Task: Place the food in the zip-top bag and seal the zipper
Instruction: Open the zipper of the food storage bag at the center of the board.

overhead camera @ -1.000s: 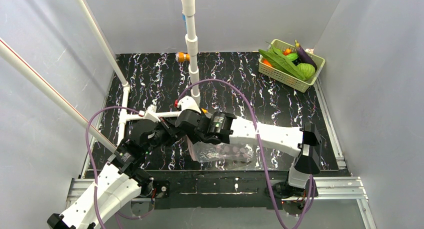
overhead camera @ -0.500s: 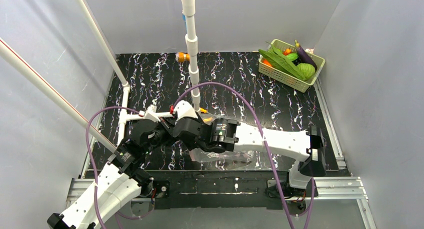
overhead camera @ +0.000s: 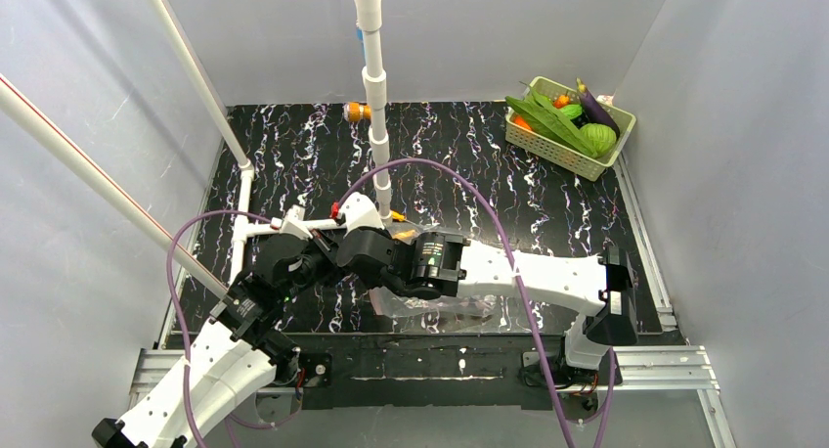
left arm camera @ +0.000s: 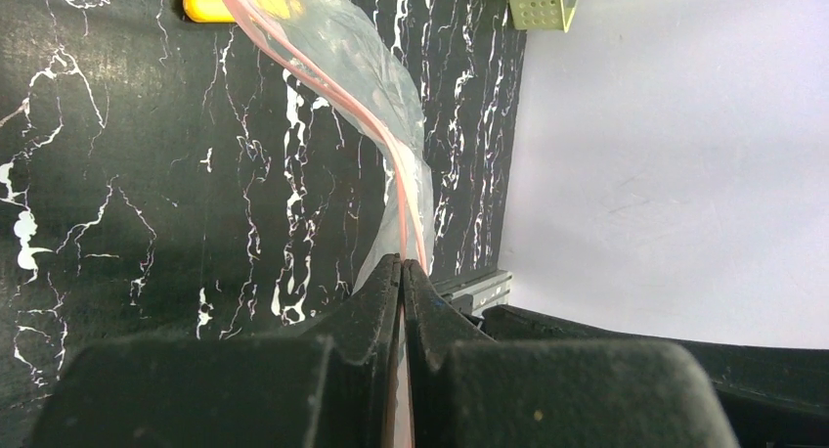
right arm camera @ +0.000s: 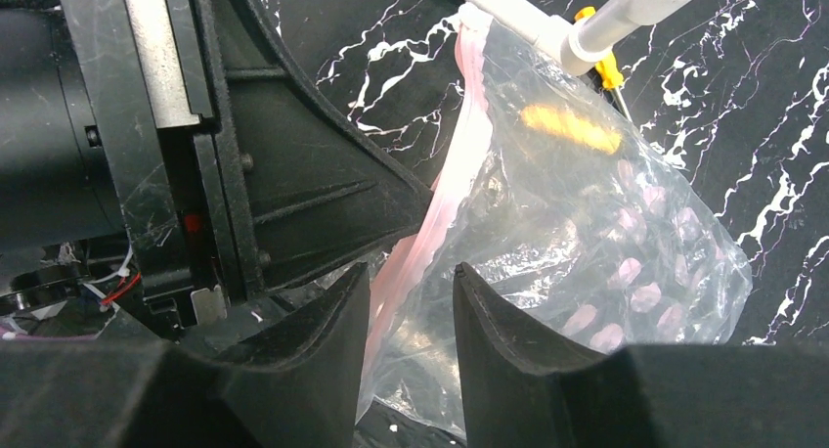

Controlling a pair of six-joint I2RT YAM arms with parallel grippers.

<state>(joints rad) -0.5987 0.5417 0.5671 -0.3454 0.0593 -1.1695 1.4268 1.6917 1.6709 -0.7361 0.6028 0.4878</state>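
Note:
The zip-top bag (overhead camera: 445, 299), clear with mauve dots, lies near the table's front edge and looks empty. My left gripper (left arm camera: 402, 264) is shut on its pink zipper (left arm camera: 332, 86) near the middle. In the right wrist view my right gripper (right arm camera: 412, 269) stands open just beside the left one, its jaws straddling the pink zipper (right arm camera: 459, 125) without pinching it. The dotted bag (right arm camera: 626, 233) hangs off to the right. The food (overhead camera: 572, 122), with leafy greens, a melon and a purple eggplant (overhead camera: 598, 110), sits in the pale green basket (overhead camera: 547, 147) at the far right.
A white pipe frame (overhead camera: 375, 86) rises from the middle of the table, with a crossbar (overhead camera: 256, 229) near the left arm. A yellow-handled screwdriver (right arm camera: 608, 71) lies behind the bag. An orange piece (overhead camera: 356, 112) rests at the back by the post.
My right arm has reached further left until its gripper sits beside the left one at the bag's mouth. Its jaws have narrowed a little. The left gripper keeps its hold.

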